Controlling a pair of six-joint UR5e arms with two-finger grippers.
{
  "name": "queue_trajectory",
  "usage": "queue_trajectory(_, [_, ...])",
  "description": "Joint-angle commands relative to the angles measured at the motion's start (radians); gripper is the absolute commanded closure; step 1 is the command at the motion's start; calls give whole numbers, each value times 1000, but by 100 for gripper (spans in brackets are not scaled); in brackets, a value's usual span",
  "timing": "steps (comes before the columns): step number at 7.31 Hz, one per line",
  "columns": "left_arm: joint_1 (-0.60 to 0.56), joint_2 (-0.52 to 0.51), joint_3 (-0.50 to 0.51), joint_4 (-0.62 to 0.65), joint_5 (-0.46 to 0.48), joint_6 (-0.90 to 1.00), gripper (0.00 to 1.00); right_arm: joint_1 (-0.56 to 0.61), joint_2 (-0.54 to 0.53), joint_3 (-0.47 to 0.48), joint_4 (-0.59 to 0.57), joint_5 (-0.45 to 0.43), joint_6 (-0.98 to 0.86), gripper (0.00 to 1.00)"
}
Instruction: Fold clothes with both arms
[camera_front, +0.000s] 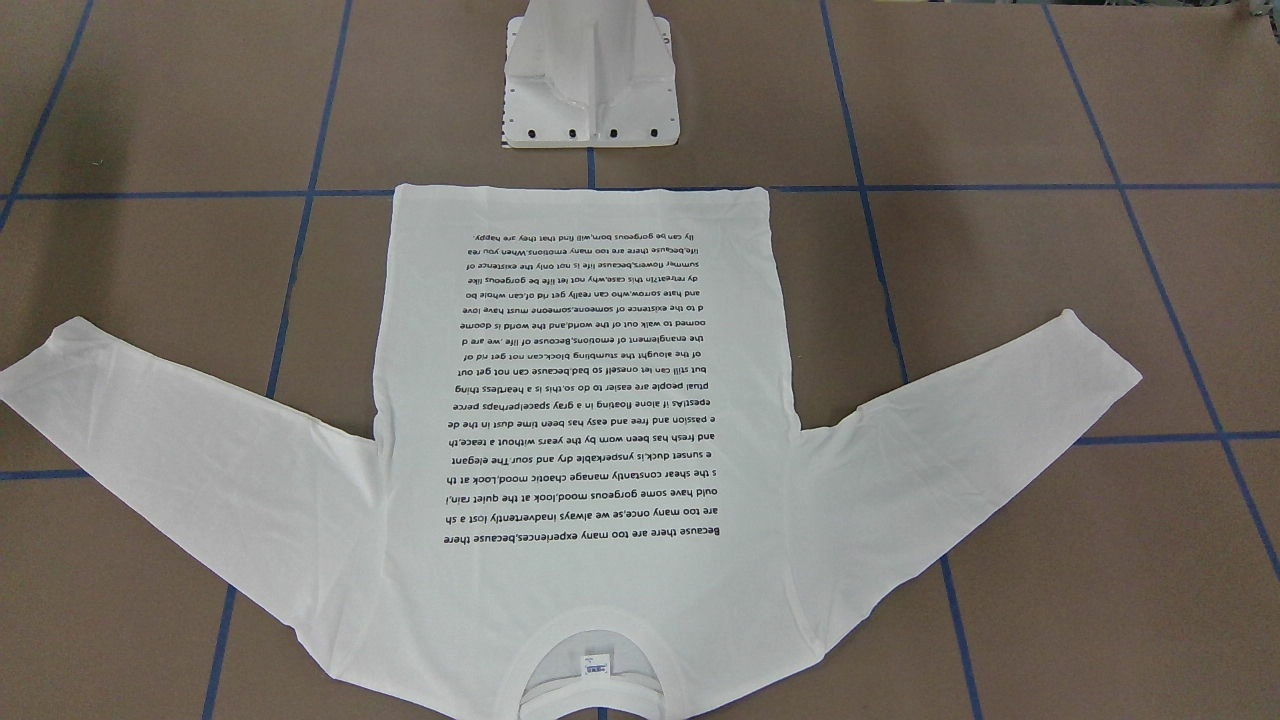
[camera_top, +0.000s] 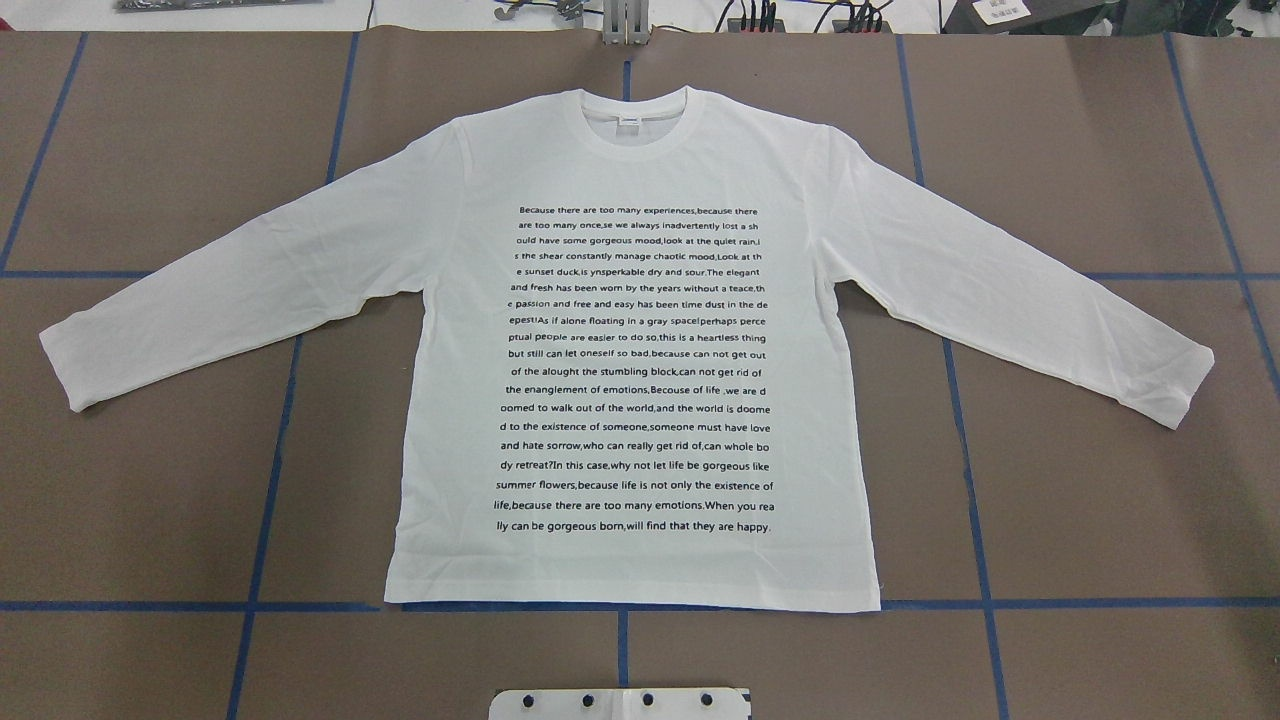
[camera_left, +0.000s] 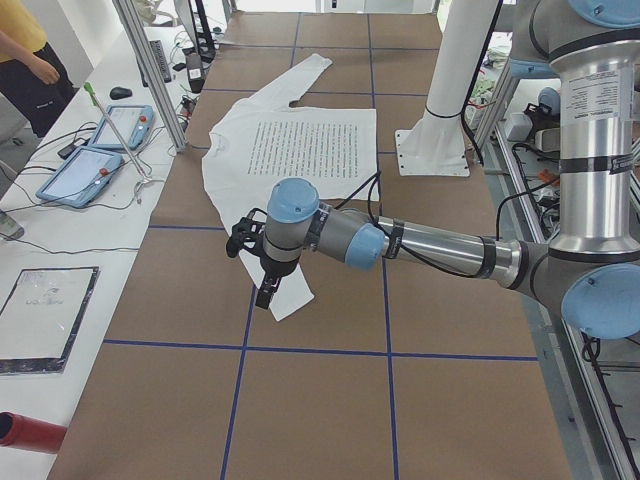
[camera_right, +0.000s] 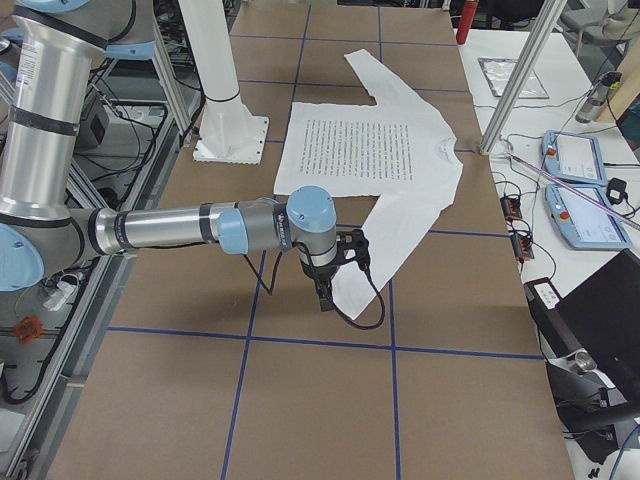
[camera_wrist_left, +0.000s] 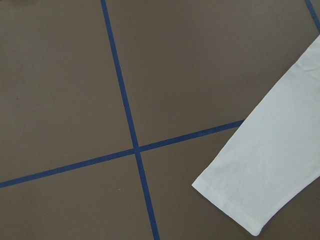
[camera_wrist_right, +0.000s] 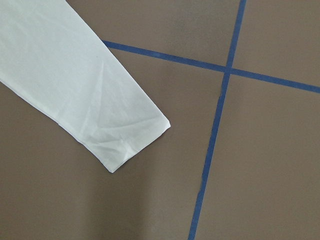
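The white long-sleeved T-shirt (camera_top: 450, 330) lies flat on the brown table, print side up, with both sleeves spread out to the sides. Its collar (camera_top: 636, 122) points away from the robot. The near arm in the exterior left view holds my left gripper (camera_left: 262, 290) high above the left sleeve's cuff (camera_left: 290, 302). In the exterior right view my right gripper (camera_right: 325, 295) hangs over the right sleeve's cuff (camera_right: 347, 292). I cannot tell whether either gripper is open or shut. Both wrist views show only a cuff (camera_wrist_left: 260, 170) (camera_wrist_right: 120, 135) on the table, with no fingers.
Blue tape lines (camera_top: 620, 606) divide the brown table top into squares. The white pedestal base (camera_front: 590, 90) stands just behind the shirt's hem. Teach pendants (camera_left: 80, 175) and cables lie on the operators' bench, where a person (camera_left: 30, 60) stands.
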Motion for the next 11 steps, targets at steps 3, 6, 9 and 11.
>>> queue_trajectory(3, [7,10,-21,-8,-27,-7,0,-2,10,-21,2,29,-2,0])
queue_trajectory(6, [8,-9,28,-68,-48,-30,0,-2,10,-41,113,38,0,0])
queue_trajectory(9, [9,-7,13,-239,-104,-135,0,-3,46,-91,118,69,108,0])
queue_trajectory(11, [15,-2,1,-337,-136,-134,0,-6,77,-211,159,68,228,2])
